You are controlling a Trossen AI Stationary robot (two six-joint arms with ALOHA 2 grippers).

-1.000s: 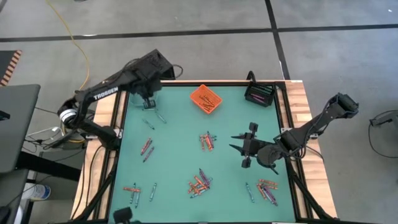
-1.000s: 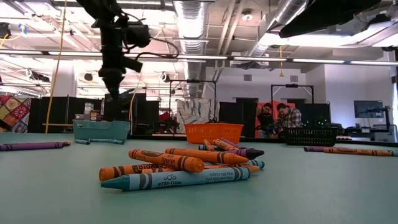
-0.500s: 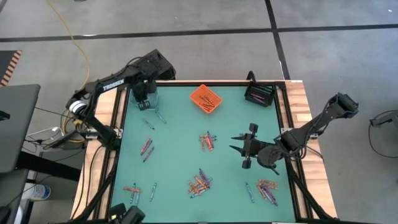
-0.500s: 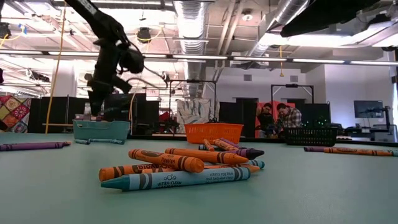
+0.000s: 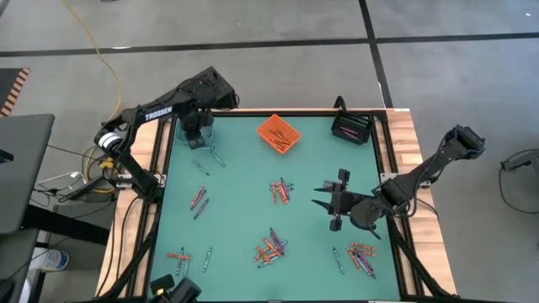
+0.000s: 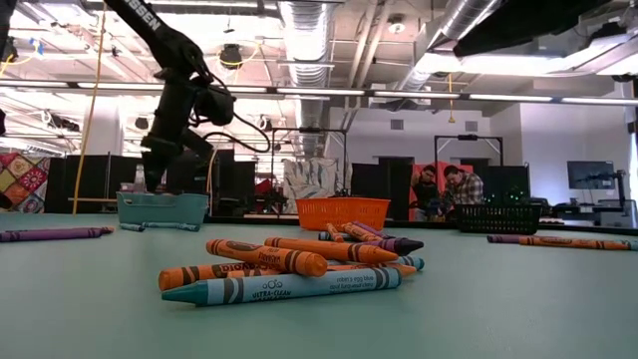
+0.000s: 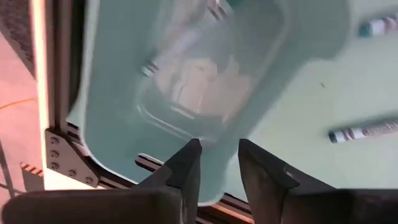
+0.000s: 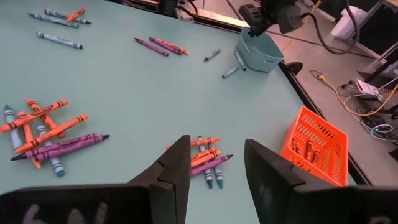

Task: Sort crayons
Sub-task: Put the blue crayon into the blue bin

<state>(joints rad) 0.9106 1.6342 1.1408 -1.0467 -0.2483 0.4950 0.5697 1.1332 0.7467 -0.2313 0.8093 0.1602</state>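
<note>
Crayons lie in loose heaps on the green table: one mid-table [image 5: 280,190], one nearer the front [image 5: 269,247], one at the right front [image 5: 362,257], and two [image 7: 367,130] beside the teal bin [image 7: 186,81]. My left gripper [image 7: 219,144] stands open just above this bin [image 6: 162,210] at the far left corner, pointing steeply down with nothing between its fingers. What lies inside the bin is blurred. My right gripper [image 8: 214,146] hovers open and empty over the table's right middle [image 5: 317,195], pointing toward the left.
An orange basket [image 5: 278,133] holding some crayons stands at the far middle, and a black basket [image 5: 352,126] at the far right corner. More crayons lie at the left [image 5: 198,202] and at the left front [image 5: 181,257]. People sit in the room behind [image 6: 449,189].
My left gripper has sunk toward the teal bin, shifting toward the table's left edge, and has tipped to point more steeply down. Most of this happened in the first half second.
</note>
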